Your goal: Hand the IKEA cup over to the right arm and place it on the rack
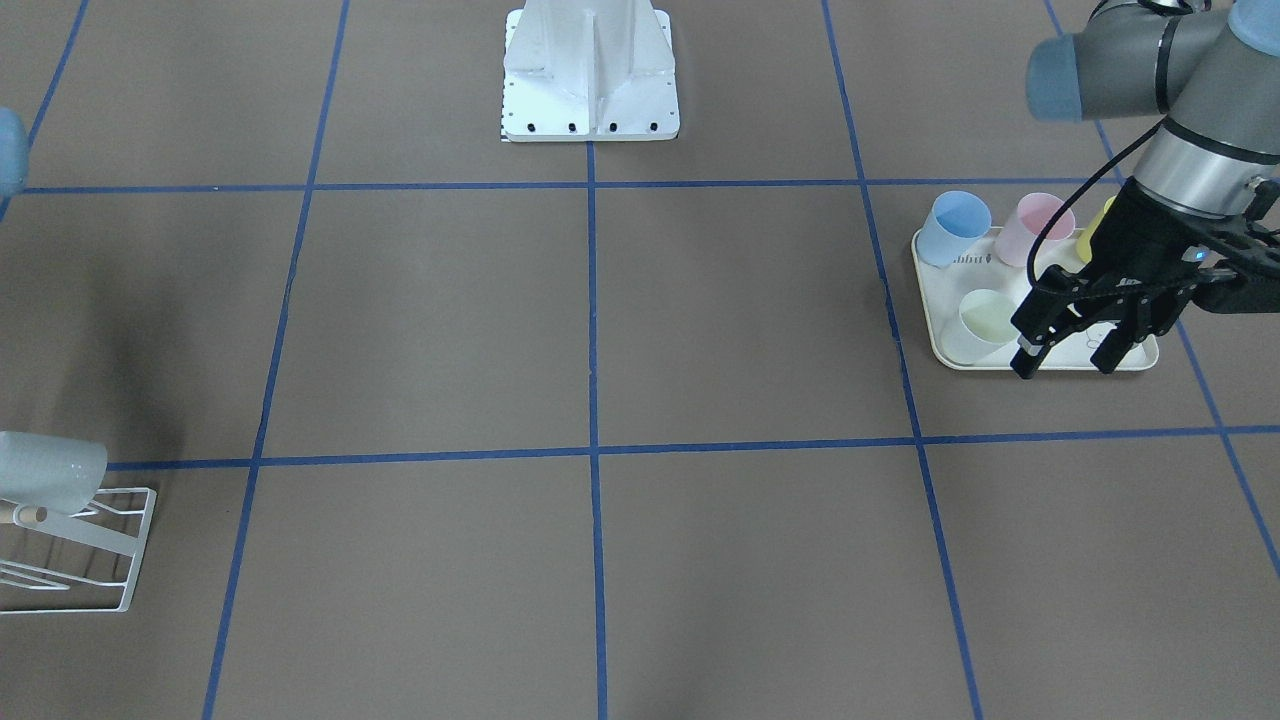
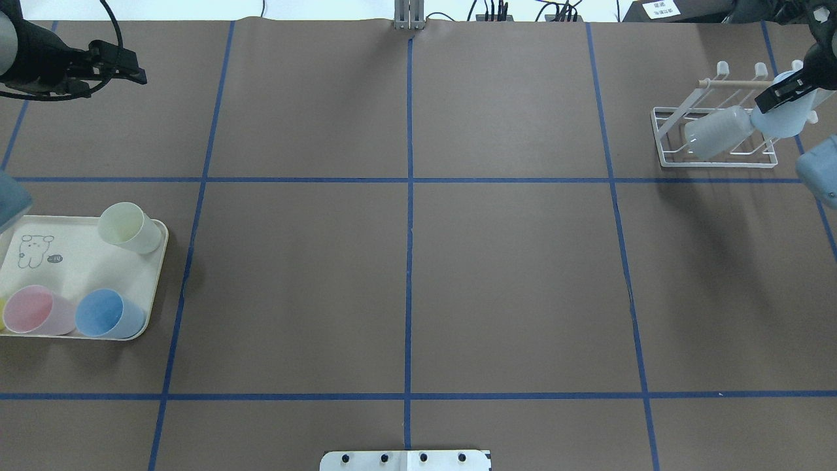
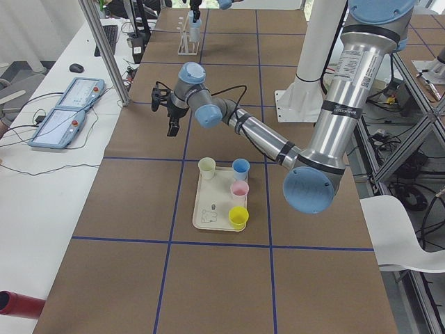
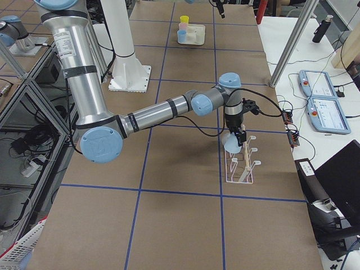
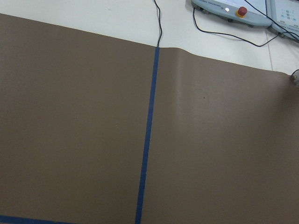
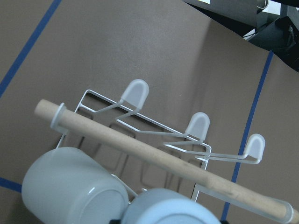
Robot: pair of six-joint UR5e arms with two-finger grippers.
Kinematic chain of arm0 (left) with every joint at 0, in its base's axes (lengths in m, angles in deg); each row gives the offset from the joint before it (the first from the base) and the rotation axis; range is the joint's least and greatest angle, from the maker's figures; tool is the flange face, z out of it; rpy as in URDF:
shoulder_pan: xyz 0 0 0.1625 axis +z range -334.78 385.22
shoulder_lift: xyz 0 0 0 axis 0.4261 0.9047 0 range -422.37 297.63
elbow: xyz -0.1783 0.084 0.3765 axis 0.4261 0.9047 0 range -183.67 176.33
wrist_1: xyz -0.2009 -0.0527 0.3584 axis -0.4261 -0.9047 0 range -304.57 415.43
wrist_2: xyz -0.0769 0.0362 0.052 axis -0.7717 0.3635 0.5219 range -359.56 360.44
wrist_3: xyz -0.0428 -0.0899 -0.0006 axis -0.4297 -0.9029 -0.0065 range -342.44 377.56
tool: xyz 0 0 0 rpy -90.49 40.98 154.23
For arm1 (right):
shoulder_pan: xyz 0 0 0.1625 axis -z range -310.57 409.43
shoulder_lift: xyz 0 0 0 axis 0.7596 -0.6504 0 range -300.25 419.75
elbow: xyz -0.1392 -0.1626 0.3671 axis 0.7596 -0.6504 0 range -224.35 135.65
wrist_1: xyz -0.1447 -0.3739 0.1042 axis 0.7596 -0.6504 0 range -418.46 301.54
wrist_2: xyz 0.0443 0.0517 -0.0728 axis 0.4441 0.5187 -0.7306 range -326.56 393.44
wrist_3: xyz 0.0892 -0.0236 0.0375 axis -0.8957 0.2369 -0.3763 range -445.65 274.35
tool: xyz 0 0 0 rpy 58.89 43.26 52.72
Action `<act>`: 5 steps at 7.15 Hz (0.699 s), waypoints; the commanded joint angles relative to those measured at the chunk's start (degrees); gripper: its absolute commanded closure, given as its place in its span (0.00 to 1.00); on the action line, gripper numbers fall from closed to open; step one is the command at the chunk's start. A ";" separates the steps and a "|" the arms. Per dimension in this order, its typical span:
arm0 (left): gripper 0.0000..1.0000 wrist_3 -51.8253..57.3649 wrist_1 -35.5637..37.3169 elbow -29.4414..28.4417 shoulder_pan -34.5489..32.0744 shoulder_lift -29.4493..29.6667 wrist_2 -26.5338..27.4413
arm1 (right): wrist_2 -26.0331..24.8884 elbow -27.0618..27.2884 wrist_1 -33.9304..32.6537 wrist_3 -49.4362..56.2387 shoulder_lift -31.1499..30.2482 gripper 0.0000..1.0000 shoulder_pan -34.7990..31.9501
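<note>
The white wire rack [image 2: 673,157] stands at the far right of the table. A whitish cup [image 2: 716,131] sits tilted on one of its rods. Just to that cup's right my right gripper [image 2: 778,98] is shut on a pale blue IKEA cup [image 2: 785,119], held at the rack beside the wooden peg [image 6: 154,156]. In the right wrist view this cup's base [image 6: 168,207] fills the bottom edge, next to the whitish cup [image 6: 70,186]. My left gripper [image 1: 1067,362] hangs open and empty above bare table beyond the cream tray [image 1: 945,350].
The cream tray [image 2: 72,261] at the left edge carries a pale yellow cup [image 2: 127,226], a pink cup [image 2: 36,309] and a blue cup [image 2: 108,313]. The robot's white base [image 1: 590,70] stands at mid-table. A control pendant [image 5: 229,9] lies beyond the table edge.
</note>
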 commanded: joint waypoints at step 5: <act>0.00 0.00 0.00 0.03 0.09 0.18 0.00 | -1.21 -1.80 0.09 -0.16 0.06 0.94 1.18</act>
